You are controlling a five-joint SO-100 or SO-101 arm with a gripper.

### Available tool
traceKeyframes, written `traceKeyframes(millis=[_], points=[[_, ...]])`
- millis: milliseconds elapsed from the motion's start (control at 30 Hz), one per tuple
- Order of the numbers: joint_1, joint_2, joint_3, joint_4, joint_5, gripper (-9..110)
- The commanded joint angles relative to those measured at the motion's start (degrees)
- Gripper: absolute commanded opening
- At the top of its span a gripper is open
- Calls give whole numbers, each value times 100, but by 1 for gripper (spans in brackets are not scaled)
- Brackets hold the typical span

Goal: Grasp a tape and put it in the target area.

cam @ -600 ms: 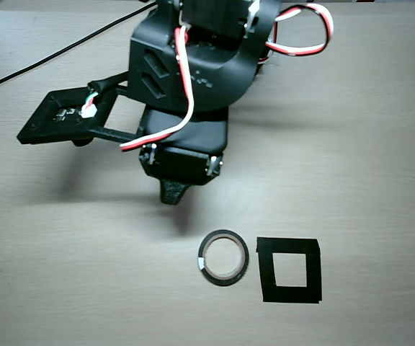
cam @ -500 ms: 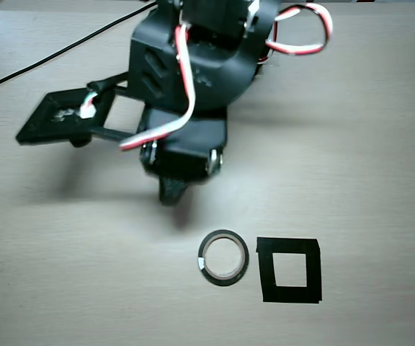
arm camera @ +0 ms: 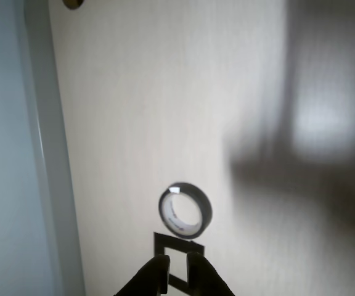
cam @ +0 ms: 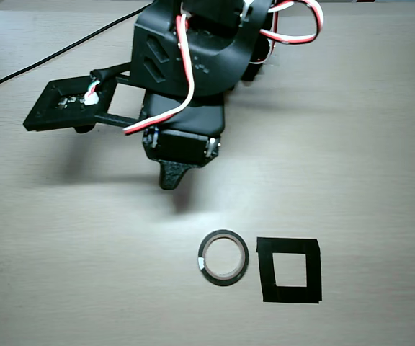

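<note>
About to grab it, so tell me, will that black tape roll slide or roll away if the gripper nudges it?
The tape lies flat on the table, so it probably slides rather than rolls. Thin and hollow, it looks light. Its rigid-looking ring should hold shape.

I see the tape [cam: 223, 257] lying flat on the light wood table. It is a thin black ring with a pale inside rim, and I can see bare wood through its hole. Right beside it, on its right in the overhead view, is the target area [cam: 289, 269], a flat square outline made of black strips with bare wood in the middle. They sit very close, but the tape is outside the square. In the wrist view, the tape [arm camera: 185, 210] lies just above the square [arm camera: 177, 248].
</note>
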Motion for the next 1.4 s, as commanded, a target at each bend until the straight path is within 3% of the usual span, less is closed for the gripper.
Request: traceKeyframes(millis=[0,900,1367], points=[[53,149,-18,-44,0,2],[-26,158,35,70,-439,5],[-1072,-360,26,457,-1257,9]])
